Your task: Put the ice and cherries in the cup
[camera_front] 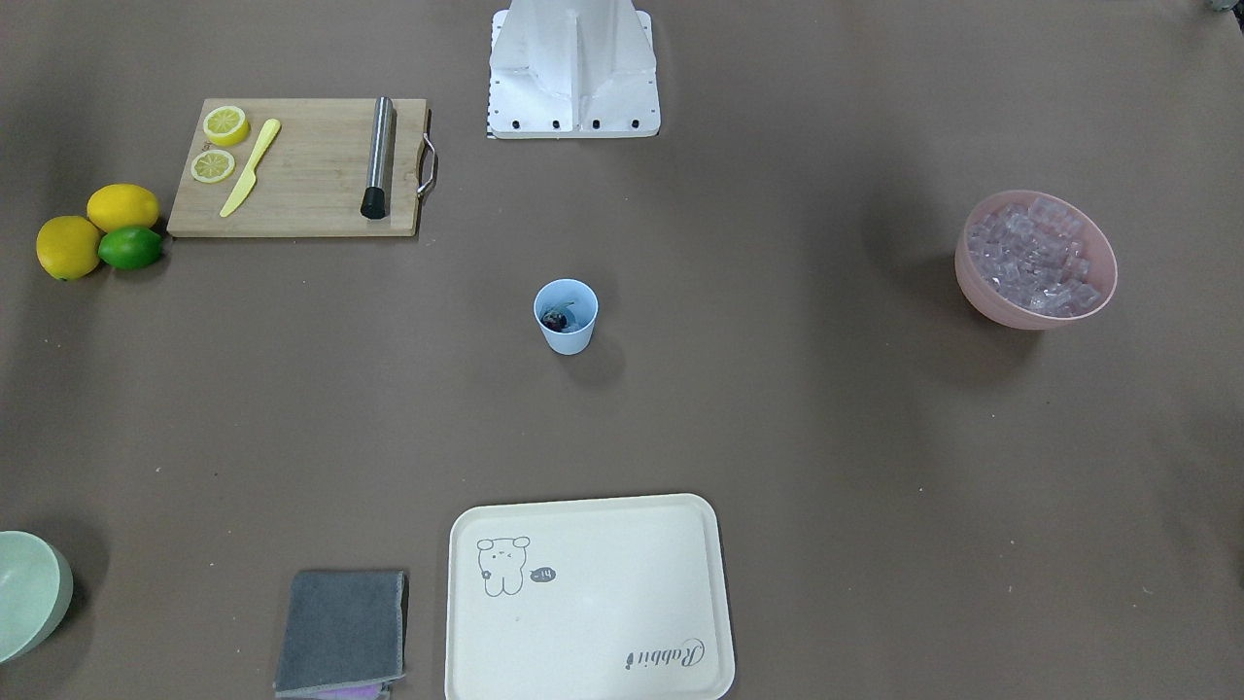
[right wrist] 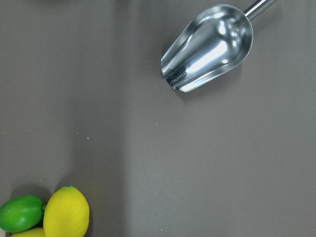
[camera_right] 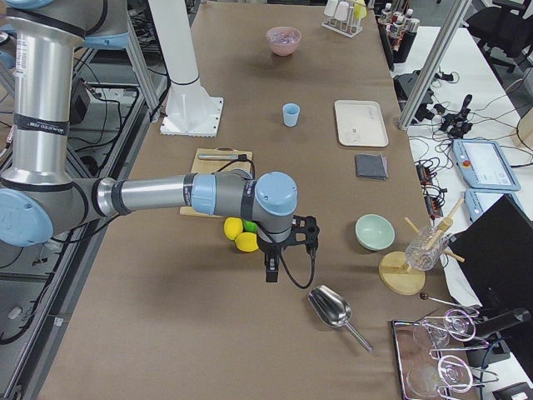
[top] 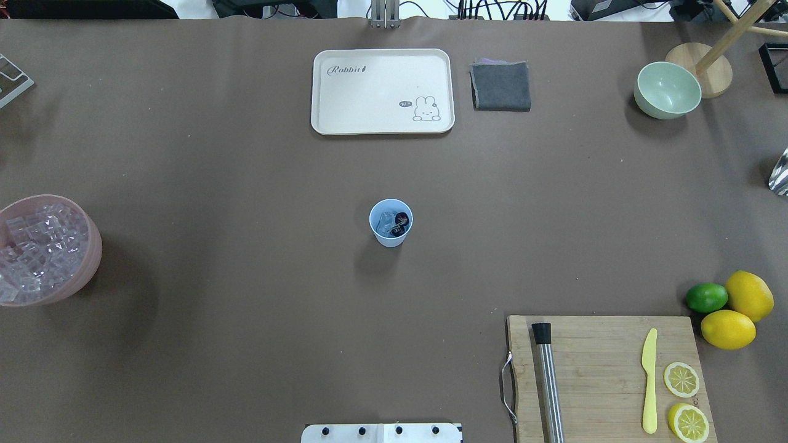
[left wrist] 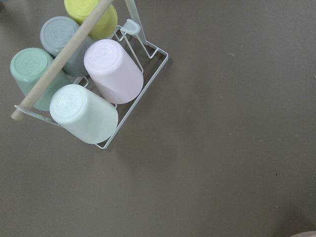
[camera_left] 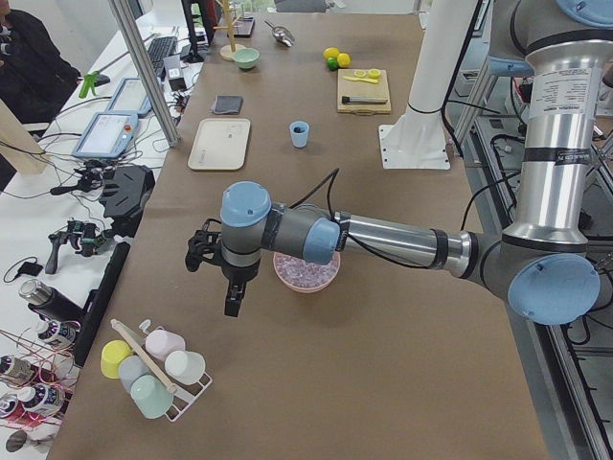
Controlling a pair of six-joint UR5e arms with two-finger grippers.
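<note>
Neither tool is near the work. The left tool (camera_left: 231,302) hangs over one end of the bench (top: 246,277), between the pink bowl (camera_front: 982,292) and a wire rack of upturned cups (left wrist: 113,71). The right tool (camera_right: 271,271) hangs over the opposite end, near the lemons (camera_right: 245,242) and a metal scoop (right wrist: 210,47). From these side views I cannot tell whether the fingers of either are apart or together. The light blue cup (top: 389,241) stands upright at mid-bench, alone, with clear ice (top: 386,223) and the dark cherries (top: 401,218) lying inside it. Well off to the robot's left, the pink bowl holds a heap of ice cubes (camera_front: 1035,255). The cream tray (top: 369,98), grey cloth (top: 502,86) and cutting board (top: 597,363) lie well apart from the cup. Both loads appear to be in, so the task looks complete or nearly so. The next move probably calls only for checking the fill or, if more ice is wanted, for fetching the scoop.
</note>
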